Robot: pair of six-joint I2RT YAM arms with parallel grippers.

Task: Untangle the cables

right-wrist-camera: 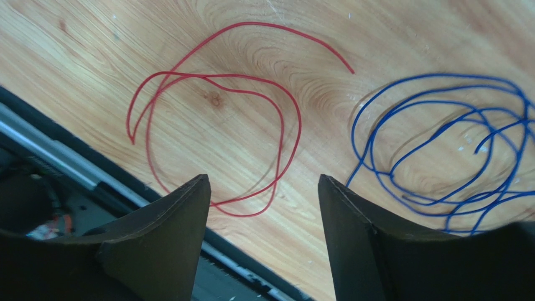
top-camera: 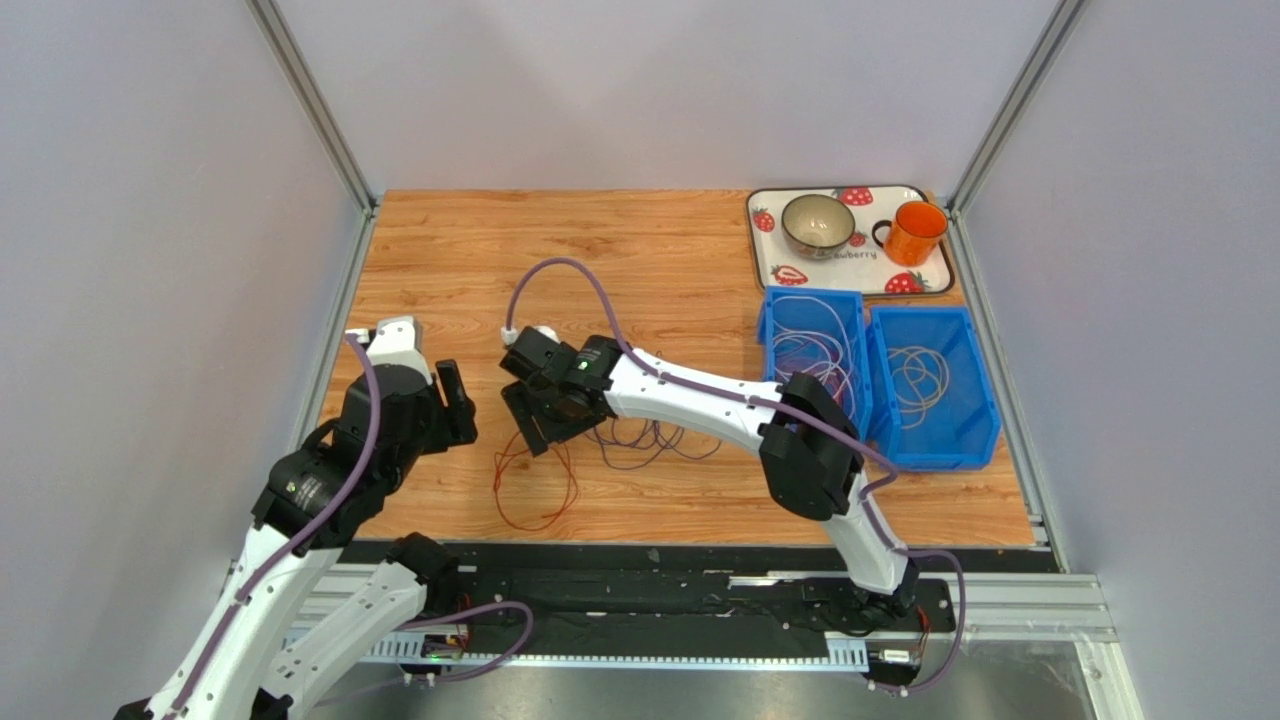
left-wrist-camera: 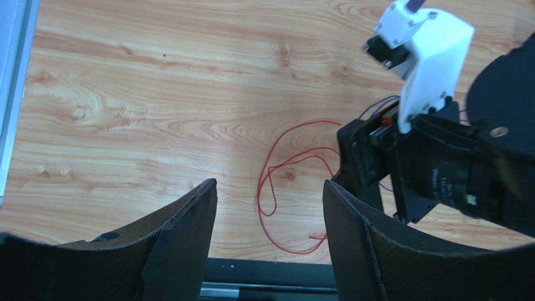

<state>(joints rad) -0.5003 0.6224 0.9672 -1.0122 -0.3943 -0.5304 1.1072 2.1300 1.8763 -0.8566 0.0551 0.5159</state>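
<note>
A red cable (top-camera: 505, 495) lies in loose loops on the wooden table near the front edge. It also shows in the left wrist view (left-wrist-camera: 267, 169) and the right wrist view (right-wrist-camera: 207, 76). A blue-purple cable (top-camera: 649, 444) lies in tangled loops just right of it, apart from the red one in the right wrist view (right-wrist-camera: 439, 157). My right gripper (top-camera: 534, 423) is open and empty, hovering above the two cables (right-wrist-camera: 264, 179). My left gripper (top-camera: 451, 405) is open and empty, left of the red cable (left-wrist-camera: 270, 183).
Two blue bins stand at the right: the left bin (top-camera: 769, 338) holds white and purple wires, the right bin (top-camera: 980, 393) holds white wires. A strawberry tray (top-camera: 781, 273) at the back right carries a bowl (top-camera: 818, 224) and an orange mug (top-camera: 915, 233). A black rail runs along the front edge.
</note>
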